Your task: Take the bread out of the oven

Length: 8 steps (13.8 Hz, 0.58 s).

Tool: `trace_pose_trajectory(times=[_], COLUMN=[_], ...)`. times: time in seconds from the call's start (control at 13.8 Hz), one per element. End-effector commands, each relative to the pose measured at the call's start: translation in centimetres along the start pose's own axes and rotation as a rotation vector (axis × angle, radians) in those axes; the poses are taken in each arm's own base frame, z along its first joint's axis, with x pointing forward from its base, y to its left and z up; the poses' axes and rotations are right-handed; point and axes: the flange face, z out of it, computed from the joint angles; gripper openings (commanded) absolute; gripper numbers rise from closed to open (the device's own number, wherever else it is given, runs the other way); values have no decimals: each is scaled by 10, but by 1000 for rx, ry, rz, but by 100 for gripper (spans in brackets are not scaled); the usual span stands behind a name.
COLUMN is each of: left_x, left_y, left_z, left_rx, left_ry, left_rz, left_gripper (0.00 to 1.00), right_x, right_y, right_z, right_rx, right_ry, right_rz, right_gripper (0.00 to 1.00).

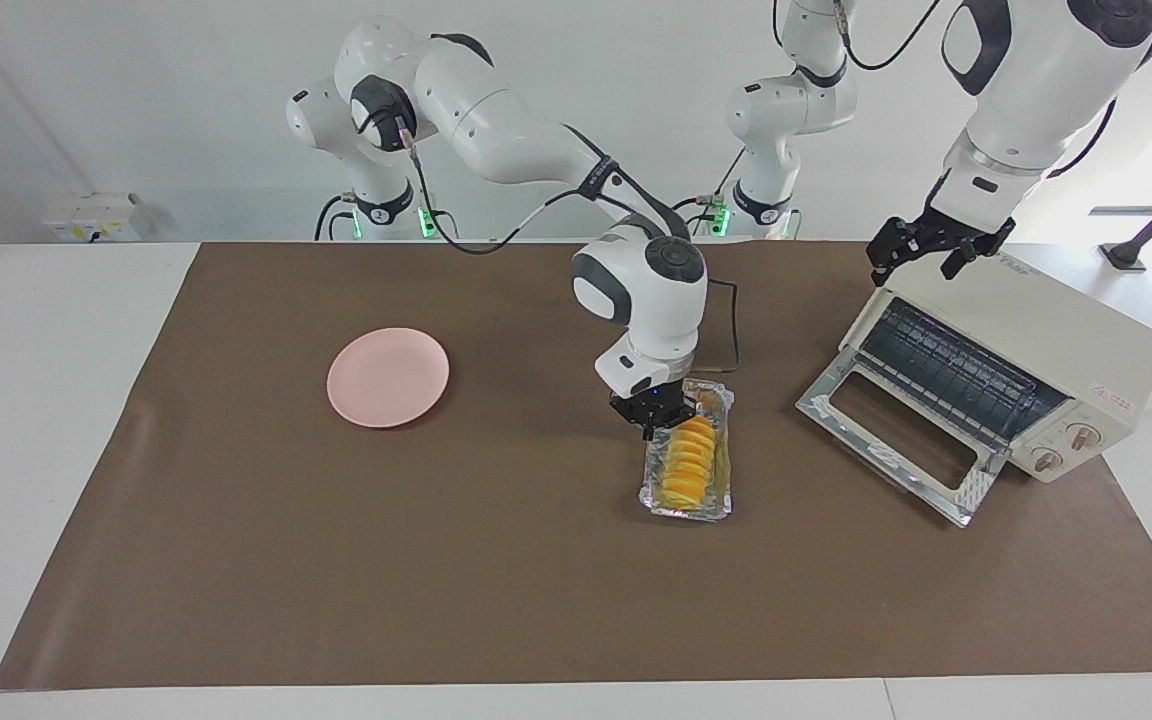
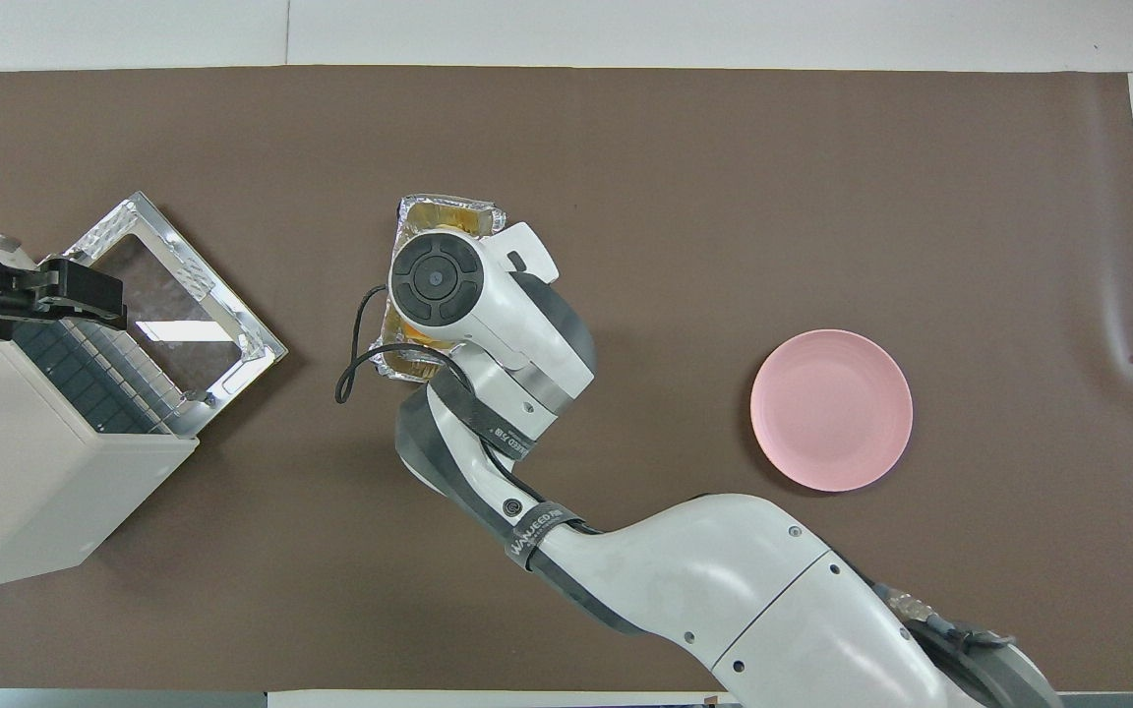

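Observation:
The bread point(image 1: 691, 460), a ridged yellow-orange loaf, lies in a crinkled silver foil tray point(image 1: 688, 505) on the brown mat, beside the oven's open door. My right gripper point(image 1: 658, 415) is down at the end of the bread nearer the robots. In the overhead view the right wrist hides most of the bread, and only bits of it and the tray's ends show. The cream-white oven point(image 1: 1086, 350) stands toward the left arm's end, its glass door point(image 1: 896, 440) dropped open and its rack bare. My left gripper point(image 1: 936, 250) hangs open over the oven's top front edge, also seen in the overhead view point(image 2: 65, 295).
A round pink plate point(image 1: 388, 377) lies on the mat toward the right arm's end; it also shows in the overhead view point(image 2: 831, 409). A black cable point(image 1: 736, 320) loops out from my right wrist.

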Motion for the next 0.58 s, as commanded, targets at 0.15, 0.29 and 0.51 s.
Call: trace_pose_trajectory(times=[0.15, 0.29, 0.51], left_x=[-6, -6, -6], left_y=[-3, -3, -3], left_z=[-1, -1, -1], left_rx=[-12, -12, -12], left_ry=[13, 13, 13], left_rz=[-7, -7, -7], left_gripper=[100, 100, 100], right_x=[46, 74, 117], right_y=[40, 72, 125], right_z=[-36, -57, -62], right_rx=[18, 8, -12], right_ry=[-59, -64, -72], right_rz=[-46, -47, -88], right_gripper=[0, 0, 0])
